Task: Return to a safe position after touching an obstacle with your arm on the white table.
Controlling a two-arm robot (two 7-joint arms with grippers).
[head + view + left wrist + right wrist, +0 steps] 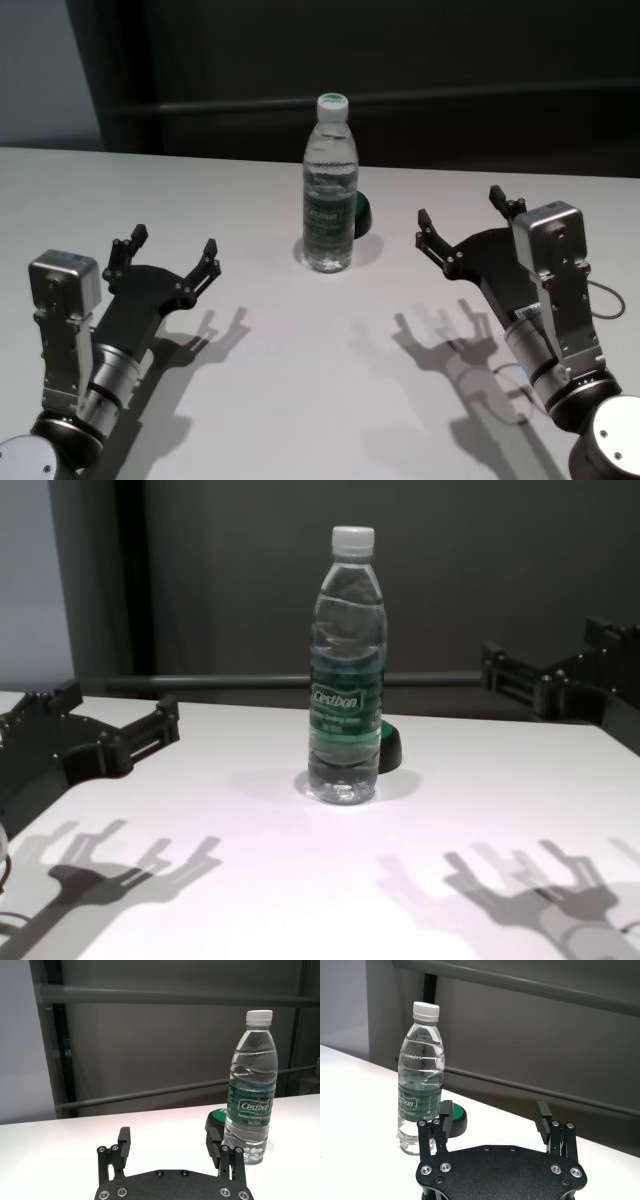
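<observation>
Head view: I see the bottle (pixel 330 185) standing upright mid-bench on the white bench (pixel 300 400), cap up, long axis vertical. A small dark green round object (pixel 361 211) sits just behind it, touching or nearly so.
Head view, arms: left pincer (pixel 165 258) is low on my left, jaws spread, holding nothing, well apart from the bottle. Right pincer (pixel 468 222) is on my right, jaws spread too, empty, also well clear.
Left wrist view: left pincer (pixel 171 1146) is open with nothing between its fingers; the bottle (pixel 251 1087) stands ahead and to one side, label reading "Cestbon", not touched.
Right wrist view: right pincer (pixel 495 1116) is open and empty; the bottle (pixel 420 1080) stands beyond one finger, apart from it, with the green object (pixel 454 1116) by its base.
Chest view: bottle (pixel 347 670) is dead centre and upright, both pincers flank it at a distance, shadows fall on the bench (pixel 250 900).
Progress: I judge the retreat mostly done, since neither arm touches the bottle and it has not tipped. What is left, if anything, is settling both arms fully to rest.
</observation>
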